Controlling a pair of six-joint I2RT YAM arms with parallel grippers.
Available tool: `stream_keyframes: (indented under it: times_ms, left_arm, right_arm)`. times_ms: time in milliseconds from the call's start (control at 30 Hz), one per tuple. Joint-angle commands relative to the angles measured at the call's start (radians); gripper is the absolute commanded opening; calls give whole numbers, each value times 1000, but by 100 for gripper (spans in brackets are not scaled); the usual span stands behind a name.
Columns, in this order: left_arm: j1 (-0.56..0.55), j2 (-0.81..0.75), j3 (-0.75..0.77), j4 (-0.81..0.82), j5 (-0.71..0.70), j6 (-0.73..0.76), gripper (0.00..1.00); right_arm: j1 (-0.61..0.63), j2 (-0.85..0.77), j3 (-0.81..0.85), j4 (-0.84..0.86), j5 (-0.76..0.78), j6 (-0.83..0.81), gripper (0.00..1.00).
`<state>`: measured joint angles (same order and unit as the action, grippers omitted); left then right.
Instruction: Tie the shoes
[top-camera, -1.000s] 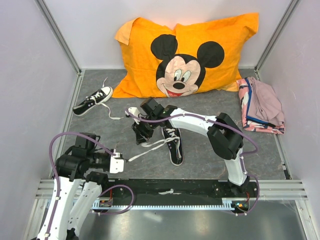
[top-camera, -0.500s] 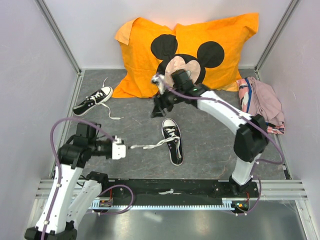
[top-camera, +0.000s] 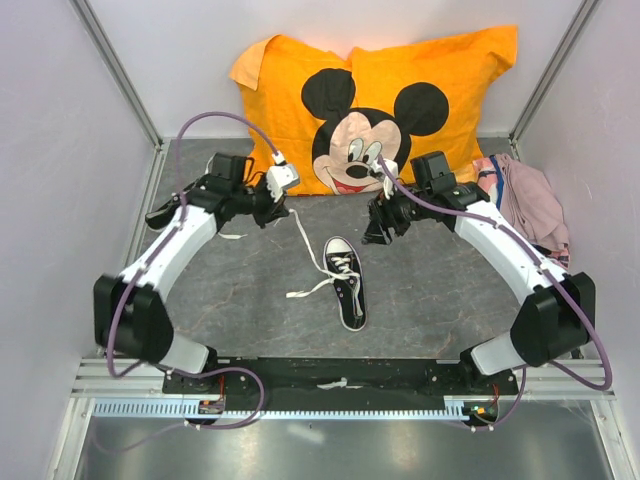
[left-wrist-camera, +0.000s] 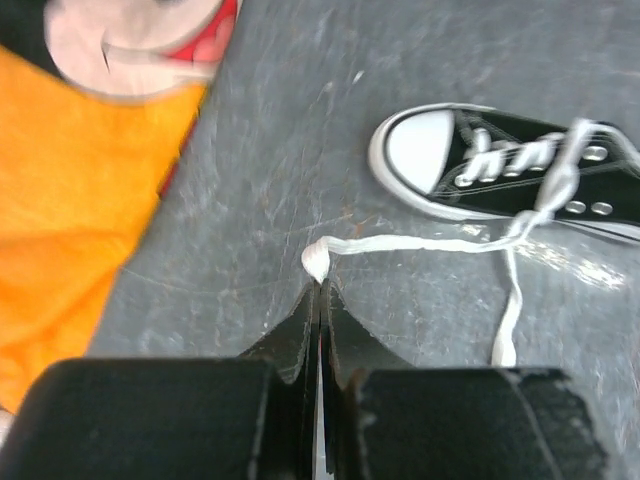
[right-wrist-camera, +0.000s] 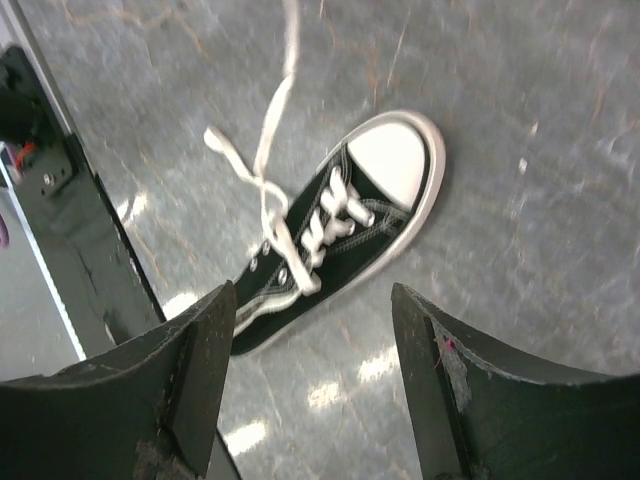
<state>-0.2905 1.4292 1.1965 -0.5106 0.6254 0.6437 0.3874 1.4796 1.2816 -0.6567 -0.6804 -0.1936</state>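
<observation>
One black sneaker (top-camera: 346, 282) with a white toe cap lies mid-table, toe toward the pillow. My left gripper (top-camera: 285, 207) is shut on the end of its white lace (top-camera: 305, 242), which runs from the jaws to the shoe. The left wrist view shows the lace end (left-wrist-camera: 318, 262) pinched at my fingertips and the shoe (left-wrist-camera: 520, 170) beyond. My right gripper (top-camera: 378, 226) hovers open and empty just behind and to the right of the shoe, which shows below its jaws (right-wrist-camera: 340, 235). The second sneaker (top-camera: 156, 214) is mostly hidden behind my left arm.
An orange Mickey Mouse pillow (top-camera: 370, 110) leans against the back wall, close behind both grippers. Folded pink clothes (top-camera: 525, 210) lie at the right wall. A loose lace end (top-camera: 300, 293) lies left of the shoe. Metal frame rails edge the table.
My left arm swung from the near left to the back, carrying the lace end toward the pillow. My right gripper moved right and now hovers open beside the shoe.
</observation>
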Motion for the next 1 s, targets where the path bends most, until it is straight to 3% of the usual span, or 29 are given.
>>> stream_keyframes:
  times_ms: [0,300,533,733,867,967]
  left_arm:
    - [-13,146,57,89,-122,-193,2]
    - [-22,370,89,115,-222,-257,2]
    - [-22,450,87,95,-266,-265,2]
    - [-22,453,69,70,-273,-237,13]
    - [-21,419,45,50,-247,-199,36]
    - [-18,344,5,35,-199,-138,44]
  right_arm:
    - [-2,-87,-53,-34,13,-63,71]
    - [-1,-110,-117,-73,30,-147,71]
    - [-1,-104,-133,-78,21,-158,71]
    - [-1,-96,-134,-78,8,-152,70]
    - [-1,-99,-133,-80,7,-150,70]
    - [-1,-105,-137,-80,12,-150,70]
